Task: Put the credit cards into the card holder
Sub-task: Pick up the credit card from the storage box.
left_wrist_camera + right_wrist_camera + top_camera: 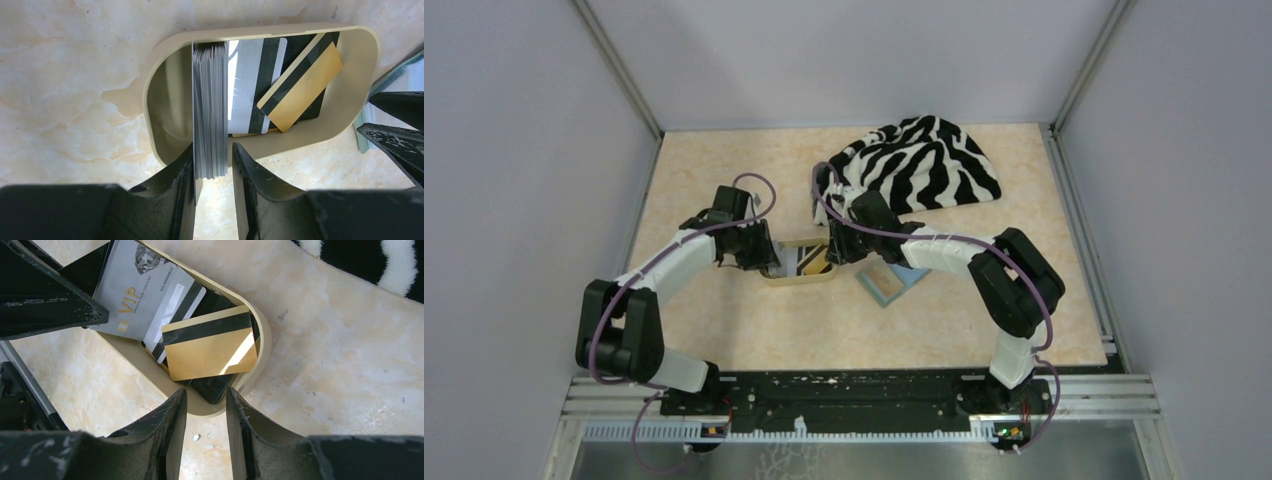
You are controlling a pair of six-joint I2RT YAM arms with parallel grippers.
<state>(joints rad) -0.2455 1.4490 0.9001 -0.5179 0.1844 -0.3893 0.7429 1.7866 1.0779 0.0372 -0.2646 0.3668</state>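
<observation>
Loose credit cards lie in a tan oval tray (804, 277): a gold card (300, 92) with a black stripe, a silver VIP card (135, 295) and a black card (215, 387). A thick stack of cards (210, 110) stands on edge at the tray's left end. My left gripper (212, 147) straddles it; the stack rests against one finger and a narrow gap shows at the other. My right gripper (205, 390) hovers open over the tray's right end with nothing between its fingers. The card holder (886, 283) lies open just right of the tray.
A zebra-striped cloth (924, 165) is bunched at the back of the table, behind the right arm. Both wrists crowd the tray (262, 335) from either side. Grey walls enclose the table on three sides.
</observation>
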